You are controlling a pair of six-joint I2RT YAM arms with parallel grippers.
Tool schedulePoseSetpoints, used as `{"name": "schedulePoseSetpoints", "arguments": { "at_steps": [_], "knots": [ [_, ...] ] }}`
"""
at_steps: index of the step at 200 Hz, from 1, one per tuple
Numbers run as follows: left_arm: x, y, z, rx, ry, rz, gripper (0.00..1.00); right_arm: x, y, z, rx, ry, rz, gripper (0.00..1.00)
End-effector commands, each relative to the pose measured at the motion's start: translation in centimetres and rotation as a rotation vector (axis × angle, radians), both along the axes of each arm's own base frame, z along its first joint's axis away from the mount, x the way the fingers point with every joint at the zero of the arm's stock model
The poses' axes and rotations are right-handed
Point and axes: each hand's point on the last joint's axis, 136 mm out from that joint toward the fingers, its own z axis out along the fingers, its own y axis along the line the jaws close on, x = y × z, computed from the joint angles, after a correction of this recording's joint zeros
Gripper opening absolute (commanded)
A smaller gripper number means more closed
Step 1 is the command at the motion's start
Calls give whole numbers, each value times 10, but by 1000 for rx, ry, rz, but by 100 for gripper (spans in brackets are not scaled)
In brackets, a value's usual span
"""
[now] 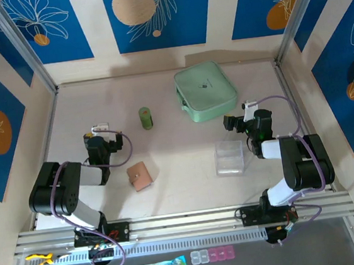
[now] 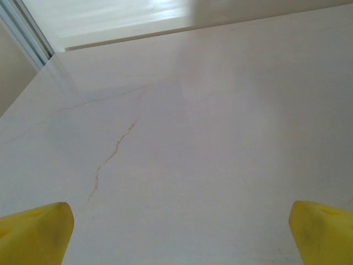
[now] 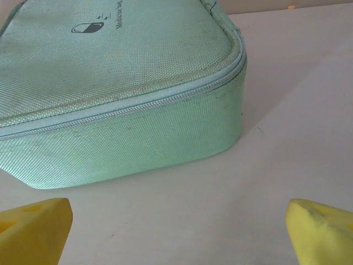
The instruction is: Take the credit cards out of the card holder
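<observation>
Lying folded on the table (image 1: pixel 178 139), the card holder (image 1: pixel 139 176) sits just right of the left arm | left gripper (image 2: pixel 179 229) spread wide above bare tabletop | right gripper (image 3: pixel 177 226) spread wide, empty, facing the mint-green zip case (image 3: pixel 110 83) | clear box (image 1: pixel 229 157) near the right arm

On the pale flat counter (image 1: pixel 184 138), a small pinkish-tan leather-like card holder (image 1: pixel 139 176) lies towards the front, left of centre. Behind it, well apart, stands a small green cylindrical container (image 1: pixel 146 118). A large mint-green fabric zip case (image 1: pixel 205 91) lies at the back, right of centre. A clear plastic box (image 1: pixel 229 158) sits in front of the zip case and to the right of the card holder. The left gripper (image 1: pixel 100 126) is left of the container. The right gripper (image 1: pixel 234 119) is just before the zip case's near right corner.
</observation>
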Motion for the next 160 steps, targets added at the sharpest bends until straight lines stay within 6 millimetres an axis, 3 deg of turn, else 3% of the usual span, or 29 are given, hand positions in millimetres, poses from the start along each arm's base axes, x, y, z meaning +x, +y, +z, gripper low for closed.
{"name": "schedulePoseSetpoints", "arguments": {
  "at_steps": [1, 160],
  "knots": [
    [4, 0, 7, -24, -29, -8, 100, 1, 2, 3, -14, -28, 15, 99],
    [4, 0, 8, -26, -33, -7, 100, 1, 2, 4, -9, -29, 16, 99]
  ]
}}
